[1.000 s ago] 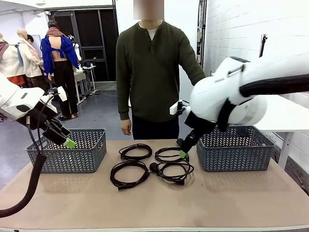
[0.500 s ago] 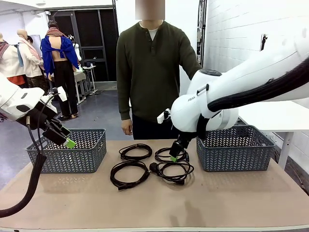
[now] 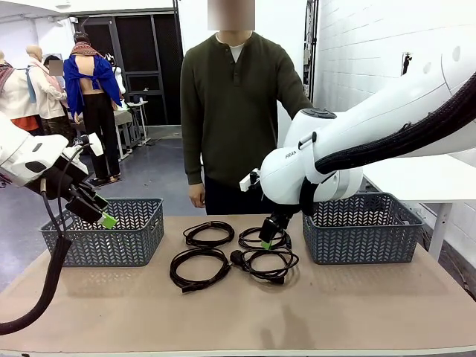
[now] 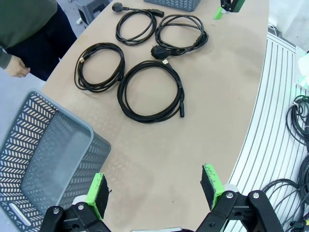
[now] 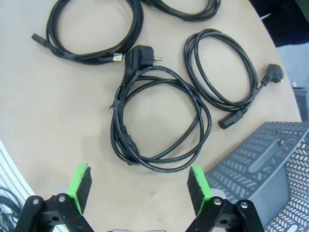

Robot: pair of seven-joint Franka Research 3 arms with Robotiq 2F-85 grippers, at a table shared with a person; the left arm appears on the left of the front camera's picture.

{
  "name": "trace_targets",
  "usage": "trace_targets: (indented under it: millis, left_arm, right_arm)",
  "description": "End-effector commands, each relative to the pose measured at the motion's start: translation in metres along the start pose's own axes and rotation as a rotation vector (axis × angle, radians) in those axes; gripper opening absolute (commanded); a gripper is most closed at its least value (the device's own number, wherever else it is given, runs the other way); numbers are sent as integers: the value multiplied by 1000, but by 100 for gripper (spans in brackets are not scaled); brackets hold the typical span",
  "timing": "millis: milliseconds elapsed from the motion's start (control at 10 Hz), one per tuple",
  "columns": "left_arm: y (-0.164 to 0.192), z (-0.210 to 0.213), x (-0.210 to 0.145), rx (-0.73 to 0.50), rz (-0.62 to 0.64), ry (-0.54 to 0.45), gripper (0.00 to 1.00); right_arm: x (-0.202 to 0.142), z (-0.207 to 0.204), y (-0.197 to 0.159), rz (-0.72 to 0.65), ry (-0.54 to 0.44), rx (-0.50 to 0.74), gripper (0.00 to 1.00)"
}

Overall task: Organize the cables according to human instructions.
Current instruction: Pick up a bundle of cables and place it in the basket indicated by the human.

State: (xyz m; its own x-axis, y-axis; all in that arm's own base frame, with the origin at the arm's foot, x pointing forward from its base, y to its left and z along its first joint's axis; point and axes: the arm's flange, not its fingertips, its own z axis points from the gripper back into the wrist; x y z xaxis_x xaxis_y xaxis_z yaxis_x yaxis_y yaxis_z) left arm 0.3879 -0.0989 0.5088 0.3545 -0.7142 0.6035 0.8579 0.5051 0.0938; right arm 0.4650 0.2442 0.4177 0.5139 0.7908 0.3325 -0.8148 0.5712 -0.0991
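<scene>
Front view | right arm (image 3: 320, 152) lettered "FRAN" | left end effector (image 4: 157, 186), right end effector (image 5: 140, 188): wide open, empty

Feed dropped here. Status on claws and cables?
Right claw open, over black coiled cable with round plug. Left claw open near grey plastic basket. Nothing between right claw and cable.

Tan table (image 3: 357, 312) before me, four coiled black cables (image 3: 198, 268) lying two by two at its middle, grey left basket (image 3: 119, 239) on my left side, grey right basket (image 3: 357, 242) on my right.
</scene>
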Motion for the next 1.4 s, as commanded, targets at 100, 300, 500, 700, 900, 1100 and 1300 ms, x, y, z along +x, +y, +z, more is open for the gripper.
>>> trace_targets:
  millis: [100, 300, 500, 700, 900, 1100, 1300]
  left_arm:
    - [3, -2, -4, -18, -18, -15, 100]
    - [3, -2, -4, -18, -18, -15, 100]
    - [3, -2, -4, -18, -18, -15, 100]
    - [3, -2, -4, -18, -18, -15, 100]
    - [3, -2, -4, -18, -18, -15, 100]
    - [3, -2, -4, -18, -18, -15, 100]
    - [3, -2, -4, -18, -18, -15, 100]
  right_arm:
    - [-3, 1, 0, -2, -1, 1, 100]
    - [11, -11, 0, 3, 32, 20, 100]
    - [30, -31, 1, -2, 98, 58, 100]
    - [37, -48, 5, -20, 129, 76, 100]
    - [36, -63, 9, -34, 148, 124, 100]
    - [34, -75, 8, -37, 193, 144, 100]
    - [36, -91, 3, -29, 214, 172, 100]
